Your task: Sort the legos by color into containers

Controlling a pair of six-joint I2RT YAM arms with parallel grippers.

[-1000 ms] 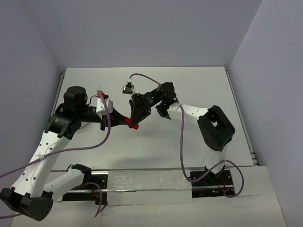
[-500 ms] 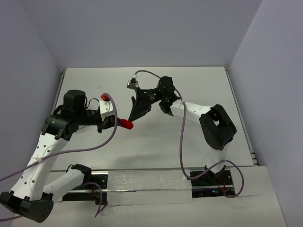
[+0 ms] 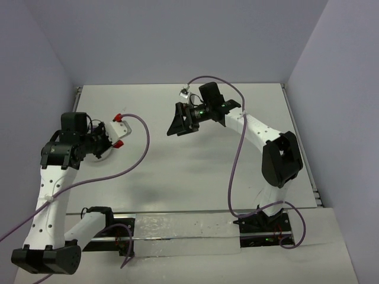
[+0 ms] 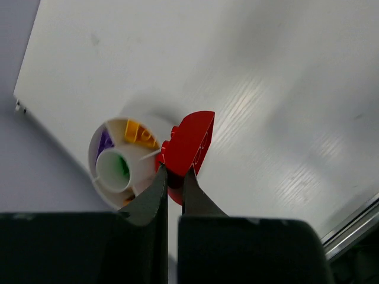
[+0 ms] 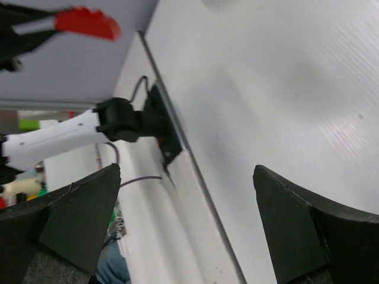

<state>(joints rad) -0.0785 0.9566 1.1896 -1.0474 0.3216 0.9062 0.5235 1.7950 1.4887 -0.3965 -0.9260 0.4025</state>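
My left gripper (image 4: 174, 173) is shut on a red lego (image 4: 189, 142), which sticks out past the fingertips. It hangs just beside and above the rim of the round white container (image 4: 98, 177). The container's compartments hold a purple lego (image 4: 105, 142), an orange one (image 4: 138, 132) and a green one (image 4: 123, 169). In the top view the left gripper (image 3: 116, 144) and red lego (image 3: 119, 144) sit at the table's left, with the container (image 3: 106, 156) mostly hidden beneath them. My right gripper (image 3: 173, 121) (image 5: 186, 168) stands wide open and empty over the middle back of the table.
The table's left edge and the grey wall lie close behind the container (image 4: 23, 100). The near metal rail (image 3: 177, 223) runs along the front by the arm bases. In the right wrist view the left arm's base (image 5: 127, 124) shows at the table edge.
The right gripper opened off the red lego and moved down and toward the back of the table. The left gripper carried the lego left, from mid-table to the container.
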